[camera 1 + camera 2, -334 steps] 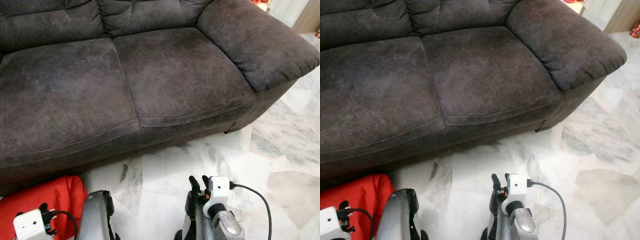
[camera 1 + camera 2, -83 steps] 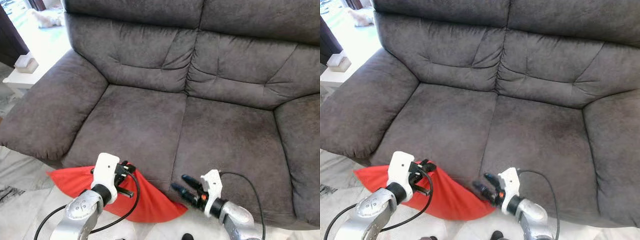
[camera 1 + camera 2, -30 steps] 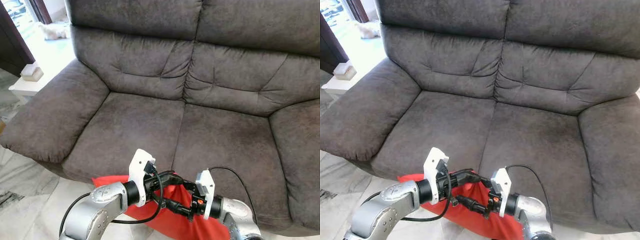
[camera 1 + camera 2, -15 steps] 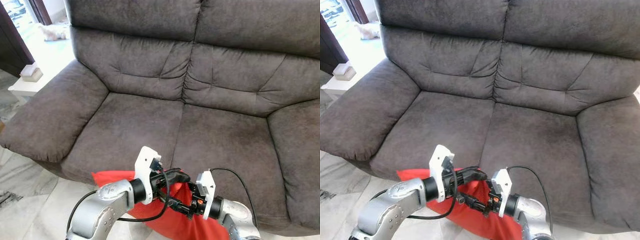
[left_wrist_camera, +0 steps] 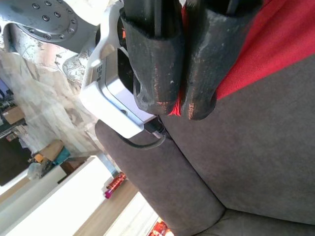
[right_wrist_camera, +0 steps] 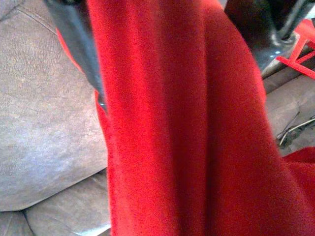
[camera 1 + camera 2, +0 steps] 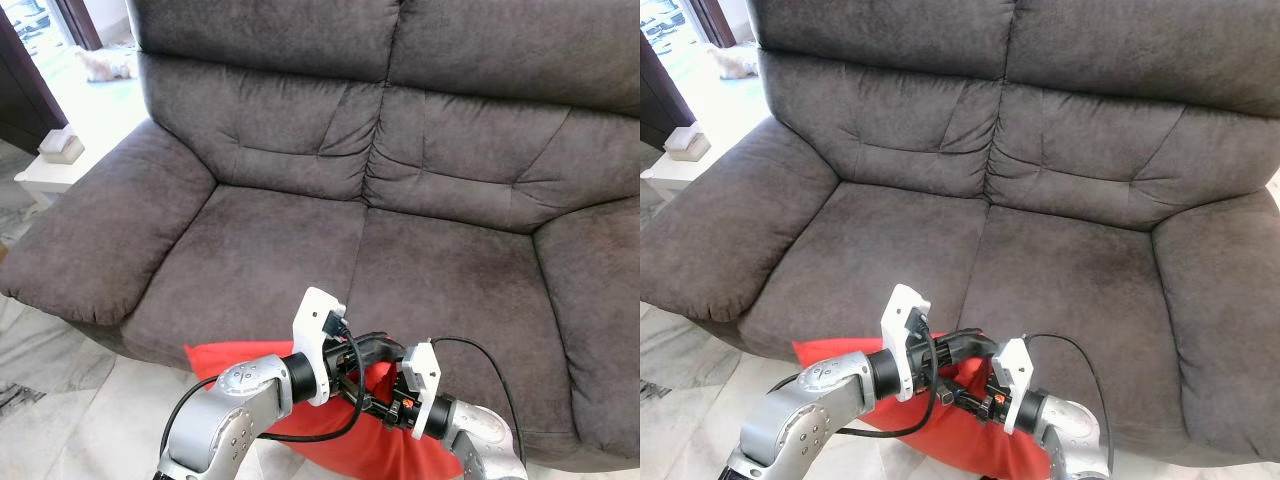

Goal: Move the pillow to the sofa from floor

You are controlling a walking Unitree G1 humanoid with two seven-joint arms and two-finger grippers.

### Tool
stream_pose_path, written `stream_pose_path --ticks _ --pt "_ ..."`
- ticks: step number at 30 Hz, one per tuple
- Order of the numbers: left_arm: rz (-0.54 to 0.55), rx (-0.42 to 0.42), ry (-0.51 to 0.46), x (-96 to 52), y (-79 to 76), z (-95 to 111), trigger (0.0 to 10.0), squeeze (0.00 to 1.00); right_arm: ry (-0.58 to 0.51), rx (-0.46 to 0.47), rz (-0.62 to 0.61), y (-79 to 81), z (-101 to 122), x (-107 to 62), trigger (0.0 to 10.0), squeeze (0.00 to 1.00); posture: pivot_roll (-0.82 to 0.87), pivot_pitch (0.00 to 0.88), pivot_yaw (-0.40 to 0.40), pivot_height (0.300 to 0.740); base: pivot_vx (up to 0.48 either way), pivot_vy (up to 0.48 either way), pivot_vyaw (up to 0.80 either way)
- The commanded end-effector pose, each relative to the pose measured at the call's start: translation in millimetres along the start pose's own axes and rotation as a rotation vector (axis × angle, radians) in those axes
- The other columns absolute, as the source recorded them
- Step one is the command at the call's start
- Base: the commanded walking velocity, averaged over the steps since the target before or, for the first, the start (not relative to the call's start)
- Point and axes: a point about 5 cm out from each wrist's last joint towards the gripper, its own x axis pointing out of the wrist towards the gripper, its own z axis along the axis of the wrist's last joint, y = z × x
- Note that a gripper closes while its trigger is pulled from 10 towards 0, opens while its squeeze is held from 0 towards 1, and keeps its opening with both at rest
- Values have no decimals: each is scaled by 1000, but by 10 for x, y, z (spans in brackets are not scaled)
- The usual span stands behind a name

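Two grippers: both pinched onto one red pillow [image 7: 300,425], right at the front edge of the sofa seat
Left gripper [image 7: 372,348]: comes in from the left across the pillow's top edge; in the left wrist view its two black fingers [image 5: 153,59] are squeezed close together with a thin fold of red fabric caught between them, so it's clamped on the pillow
Right gripper [image 7: 362,397]: sits just under and beside the left one, pointing back toward it; the right wrist view has a thick bunch of red cloth running between its two dark fingers [image 6: 74,44], so that one's got a hold of the pillow too
Pillow: held up off the floor by both grippers, hanging low in front of the seat cushions, its top corner about level with the seat's front edge, the rest drooping down below it toward the bottom of the eye views
Floor [image 7: 60,400]: pale marble tile, showing to the left of the pillow and under the left armrest
Sofa [image 7: 430,230]: dark grey-brown suede two-seater, two seat cushions with a seam down the middle, tufted back cushions, fat padded armrests on both sides
Far left: a low white table [image 7: 45,172] past the left armrest with a small pale box [image 7: 62,149] on top, bright daylight behind it
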Motion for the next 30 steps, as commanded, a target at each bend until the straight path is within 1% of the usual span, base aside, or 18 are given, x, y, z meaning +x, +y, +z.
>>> stream_pose_path --ticks 1,21,28,30 --pt "-177 50 -135 121 -312 303 10000 0 47 39 41 99 -136 43 0 0 212 203 -6 737 0 0 0" --pt "-158 49 -161 127 -285 339 10000 0 51 30 -8 65 -131 36 0 0 208 208 -12 737 0 0 0" --pt "-151 53 -168 132 -274 347 10000 0 45 33 -5 63 -120 45 0 0 210 206 -13 737 0 0 0" --pt "-138 59 -169 130 -255 347 10000 0 38 40 -6 61 -114 50 0 0 209 206 -14 737 0 0 438"
